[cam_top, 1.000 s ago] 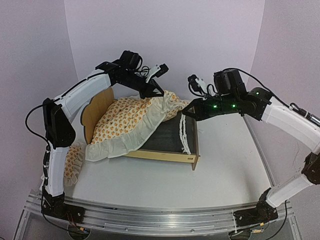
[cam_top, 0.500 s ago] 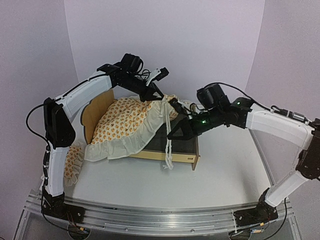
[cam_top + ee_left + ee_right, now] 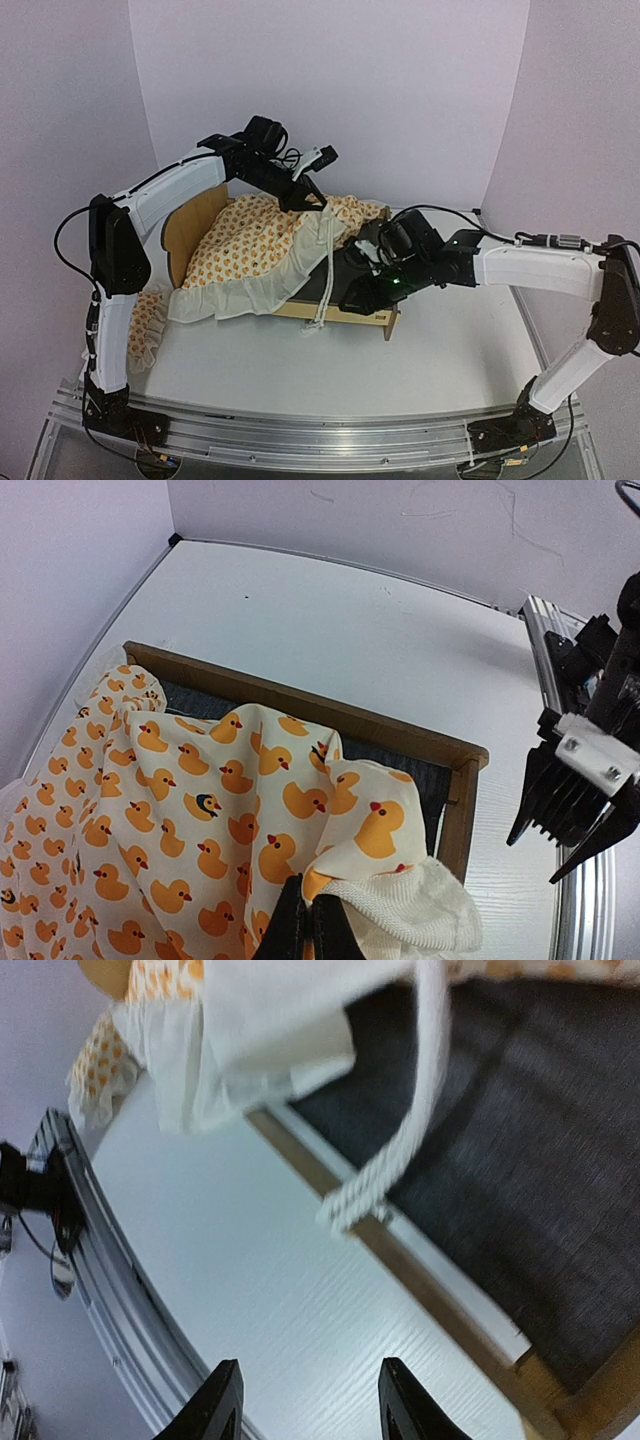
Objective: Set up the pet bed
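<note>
Right gripper [image 3: 305, 1405] over front rail of light plywood pet bed [image 3: 350, 318], centre of white table [image 3: 450, 350]: jaws spread, empty. Cream duck-print ruffled cushion [image 3: 250, 245] half covers it; left gripper [image 3: 308, 930] pinches its near right corner. Cushion-laying step; next probably regrasp, pull flat.

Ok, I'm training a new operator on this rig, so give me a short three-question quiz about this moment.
1. True or false: the right gripper holds the white tie.
2. The left gripper is: A) shut on the duck-print cushion B) open above it C) out of view.
3. Fill in: the tie hangs across the pet bed's ____ side rail.
Key: 1 false, its jaws stand open with nothing between them; 2 A; 3 near.
</note>
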